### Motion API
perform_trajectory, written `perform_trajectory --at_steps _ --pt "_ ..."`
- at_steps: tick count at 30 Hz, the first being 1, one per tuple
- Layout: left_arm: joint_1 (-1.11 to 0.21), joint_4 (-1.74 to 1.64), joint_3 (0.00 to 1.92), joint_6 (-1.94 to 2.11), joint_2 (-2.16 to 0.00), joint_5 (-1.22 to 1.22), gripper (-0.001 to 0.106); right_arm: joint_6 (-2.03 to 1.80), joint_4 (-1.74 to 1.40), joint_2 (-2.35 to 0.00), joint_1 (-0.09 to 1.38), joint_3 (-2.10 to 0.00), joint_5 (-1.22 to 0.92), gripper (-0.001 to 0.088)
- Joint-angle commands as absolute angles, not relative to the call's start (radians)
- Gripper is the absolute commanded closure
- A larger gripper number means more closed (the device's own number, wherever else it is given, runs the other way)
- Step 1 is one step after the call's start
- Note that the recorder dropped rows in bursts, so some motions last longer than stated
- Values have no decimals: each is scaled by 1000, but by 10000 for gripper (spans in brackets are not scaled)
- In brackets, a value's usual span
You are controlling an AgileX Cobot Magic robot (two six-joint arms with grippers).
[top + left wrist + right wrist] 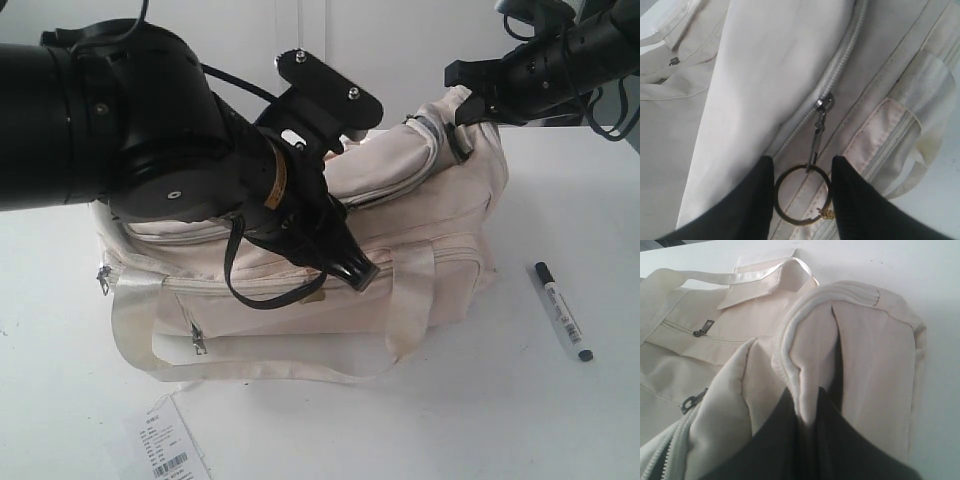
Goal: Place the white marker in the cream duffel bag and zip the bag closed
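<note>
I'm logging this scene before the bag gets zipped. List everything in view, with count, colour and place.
cream duffel bag: one, cream, middle of the table, main zip partly open at the right end
white marker: one, white with black cap, flat on the table to the right of the bag, untouched
paper tag: one, white with a barcode, on the table in front of the bag's left end
metal ring: one, brass-coloured, hanging on a zip pull on the bag
table: one, white, under everything
left claw: one, black, fingers on either side of the ring, grip unclear
right claw: one, black, pinching a fold of fabric at the bag's right end
</note>
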State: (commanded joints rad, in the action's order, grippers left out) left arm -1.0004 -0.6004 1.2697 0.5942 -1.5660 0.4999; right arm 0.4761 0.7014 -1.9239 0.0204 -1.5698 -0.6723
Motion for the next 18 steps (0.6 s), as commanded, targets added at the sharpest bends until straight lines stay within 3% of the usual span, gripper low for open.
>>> perform_trajectory --at_steps 18 --pt "-998 -620 1270 515 -1566 497 1053 476 699 -1924 20 -1570 -654 868"
